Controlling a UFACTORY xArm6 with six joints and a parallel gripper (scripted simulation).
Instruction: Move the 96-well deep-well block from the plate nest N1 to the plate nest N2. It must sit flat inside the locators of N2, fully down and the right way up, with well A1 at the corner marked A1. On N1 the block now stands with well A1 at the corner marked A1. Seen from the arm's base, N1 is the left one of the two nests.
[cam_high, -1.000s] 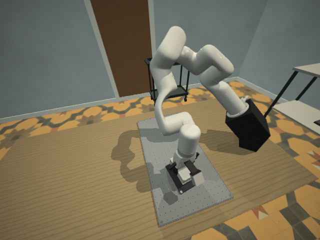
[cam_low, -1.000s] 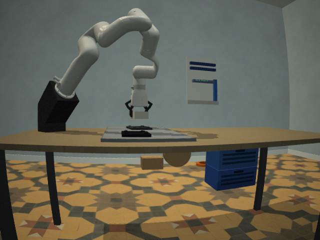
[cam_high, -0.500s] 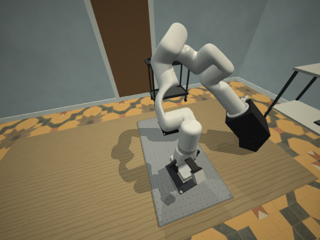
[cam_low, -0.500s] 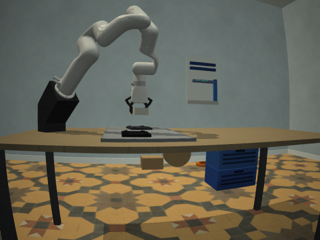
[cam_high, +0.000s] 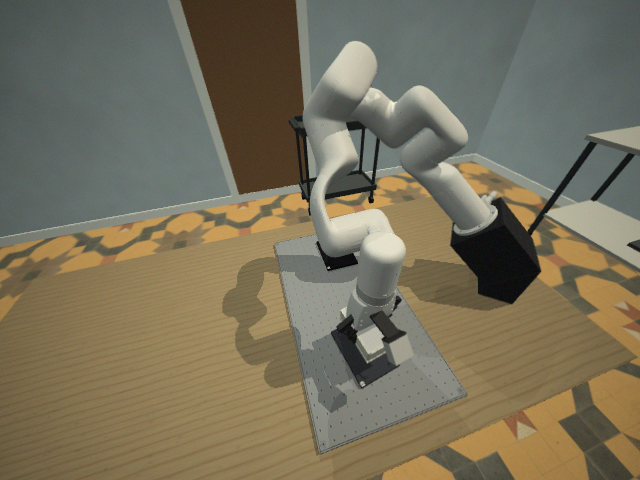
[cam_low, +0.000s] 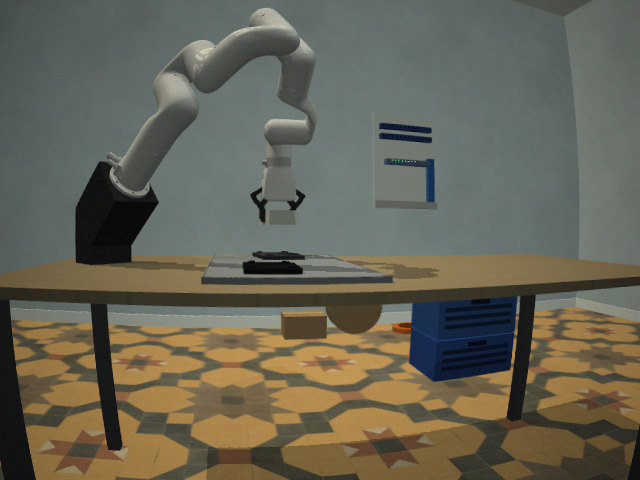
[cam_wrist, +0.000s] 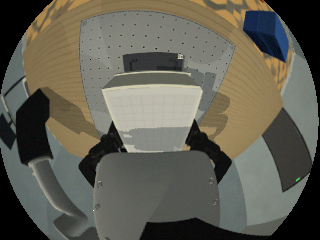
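Note:
My gripper (cam_high: 369, 330) is shut on the white 96-well deep-well block (cam_high: 383, 349), one finger on each of two opposite sides. It holds the block level in the air, well above the grey perforated base plate (cam_high: 413, 384). A black plate nest (cam_high: 364, 364) lies right below the block with nothing in it. The other black nest (cam_high: 336, 259) lies farther along the plate, partly hidden by the arm. From the side I see the gripper (cam_low: 278, 207), the block (cam_low: 281, 217) and both nests (cam_low: 272, 267) (cam_low: 278, 254). The wrist view shows the block (cam_wrist: 152, 116) with a nest (cam_wrist: 154, 62) beyond it.
The arm's black pedestal (cam_high: 495, 255) stands on the wooden table beside the plate. A black cart (cam_high: 336, 180) stands behind the table and a grey side table (cam_high: 610, 217) to the right. Blue boxes (cam_low: 462, 338) sit on the floor.

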